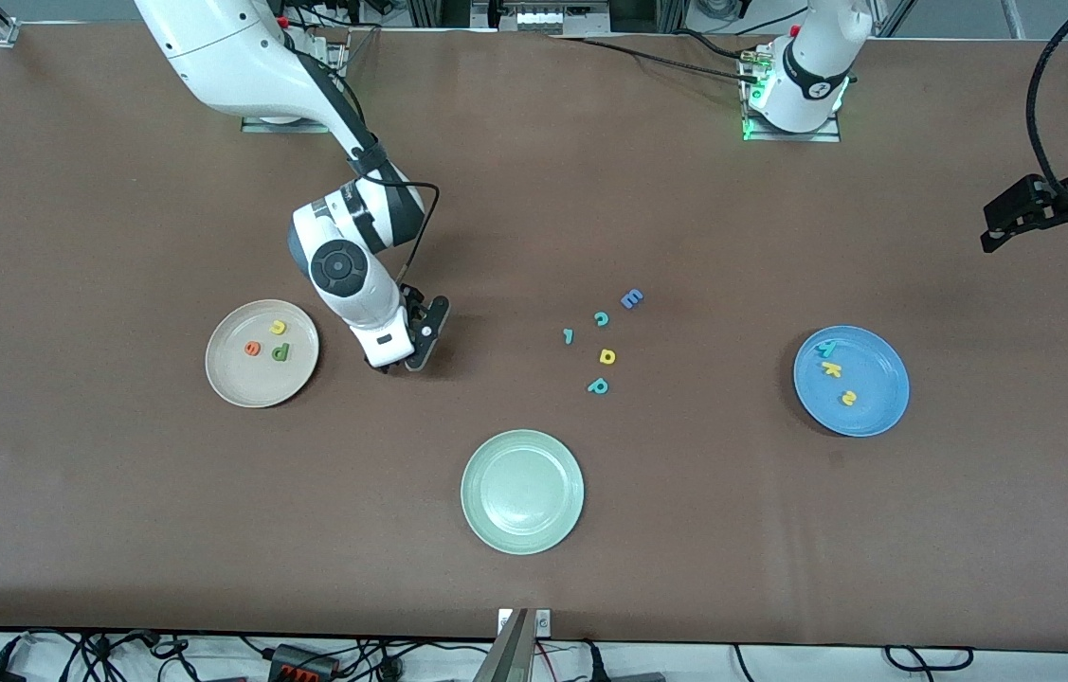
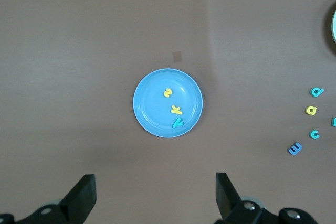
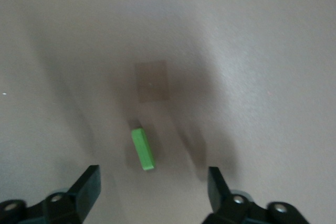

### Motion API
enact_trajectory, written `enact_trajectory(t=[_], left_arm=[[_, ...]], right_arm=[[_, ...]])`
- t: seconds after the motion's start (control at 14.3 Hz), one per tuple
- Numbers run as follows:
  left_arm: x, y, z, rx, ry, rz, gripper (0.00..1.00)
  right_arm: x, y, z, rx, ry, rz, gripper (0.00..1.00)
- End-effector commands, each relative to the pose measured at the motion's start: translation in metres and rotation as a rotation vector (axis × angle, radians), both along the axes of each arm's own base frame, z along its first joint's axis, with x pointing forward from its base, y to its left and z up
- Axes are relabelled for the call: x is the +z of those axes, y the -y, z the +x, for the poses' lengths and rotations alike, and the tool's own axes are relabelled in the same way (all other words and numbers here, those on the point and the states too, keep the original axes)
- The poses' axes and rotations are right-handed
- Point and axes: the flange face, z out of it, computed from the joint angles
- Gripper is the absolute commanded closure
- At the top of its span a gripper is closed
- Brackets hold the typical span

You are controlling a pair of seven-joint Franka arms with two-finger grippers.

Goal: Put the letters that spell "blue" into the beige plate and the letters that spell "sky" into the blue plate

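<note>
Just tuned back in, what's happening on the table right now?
The right gripper, open, is low over the green l on the table beside the beige plate, which holds yellow u, orange e and green b. The blue plate holds s, k and y. The left gripper waits, open.

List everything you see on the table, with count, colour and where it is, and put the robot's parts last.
beige plate: one, cream, toward the right arm's end; holds a yellow u, orange e, dark green b
green bar l: one, green, on the table under the right gripper
blue plate: one, blue, toward the left arm's end; holds a teal y, yellow k, yellow s
green plate: one, pale green, nearest the front camera
loose letters: five, three teal, one yellow, one blue, mid-table
right gripper: open, low beside the beige plate
left gripper: open, waits high over the blue plate
</note>
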Motion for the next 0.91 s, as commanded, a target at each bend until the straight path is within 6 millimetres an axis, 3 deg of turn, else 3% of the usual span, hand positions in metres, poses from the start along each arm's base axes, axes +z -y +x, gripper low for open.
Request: enact_trajectory(t=[0.0,0.21,0.7,0.84], left_arm=[[0.0040,-0.0005,0.0051,0.009,0.008,-0.008,0.00],[0.0039,0.0045,0.0056,0.000,0.008,-0.007,0.00],[0.0031,0.0062,0.0063,-0.003,0.008,-0.006,0.00],[0.0032,0.0062,0.0063,-0.003,0.008,-0.006,0.00]], right_arm=[[-0.0015,-0.0014,-0.0017,0.083,0.030,0.011,0.19],[-0.0037,-0.0036,-0.0018,0.129,0.041,0.017,0.39],[-0.0016,-0.0089,-0.0021,0.147,0.058,0.025,0.47],[-0.0016,-0.0089,-0.0021,0.147,0.058,0.025,0.59]])
